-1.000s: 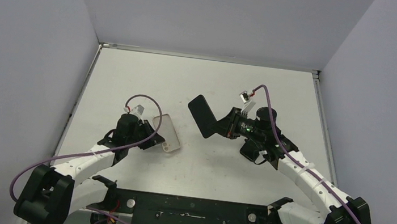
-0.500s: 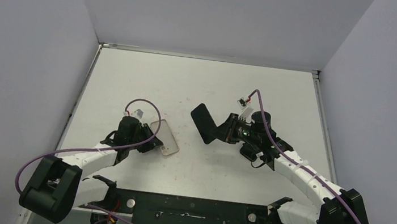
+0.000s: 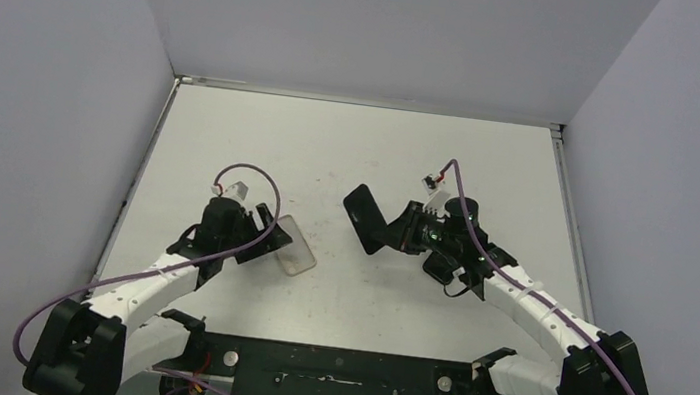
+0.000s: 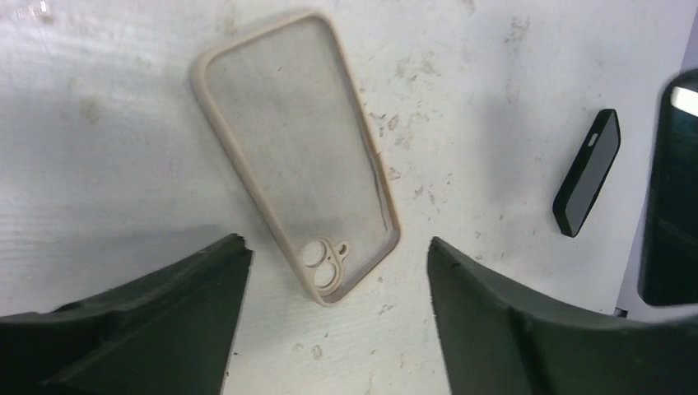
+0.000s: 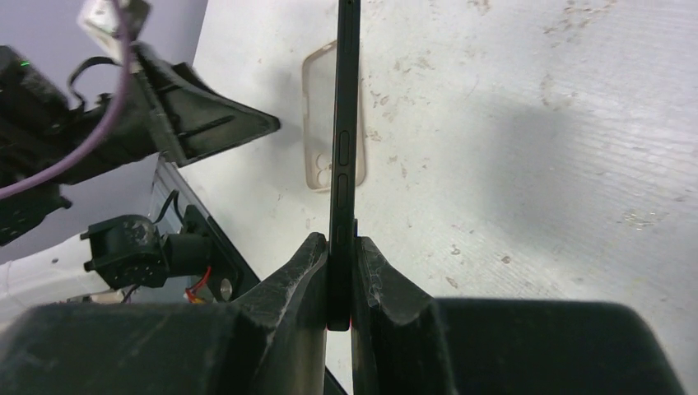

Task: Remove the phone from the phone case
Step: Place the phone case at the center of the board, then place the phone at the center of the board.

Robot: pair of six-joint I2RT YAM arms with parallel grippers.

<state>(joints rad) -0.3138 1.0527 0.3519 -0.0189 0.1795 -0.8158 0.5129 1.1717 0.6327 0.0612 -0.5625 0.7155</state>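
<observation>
The beige, clear-backed phone case (image 3: 295, 249) (image 4: 296, 156) lies flat and empty on the white table, camera cutout toward my left gripper. That left gripper (image 3: 267, 235) (image 4: 335, 247) is open. Its two fingers straddle the case's camera end without touching it. The black phone (image 3: 364, 217) (image 5: 344, 123) is out of the case and held off the table, to the right of the case. My right gripper (image 3: 392, 231) (image 5: 342, 247) is shut on the phone's lower edge. In the right wrist view the phone stands edge-on, with the case (image 5: 317, 123) behind it.
The black mounting rail (image 3: 335, 369) runs along the near edge between the arm bases. Grey walls enclose the table (image 3: 352, 147) on three sides. Purple cables (image 3: 258, 174) loop above each wrist.
My left gripper has opened and let go of the phone case, which now lies flat on the table. My right gripper has carried the phone slightly lower and nearer.
</observation>
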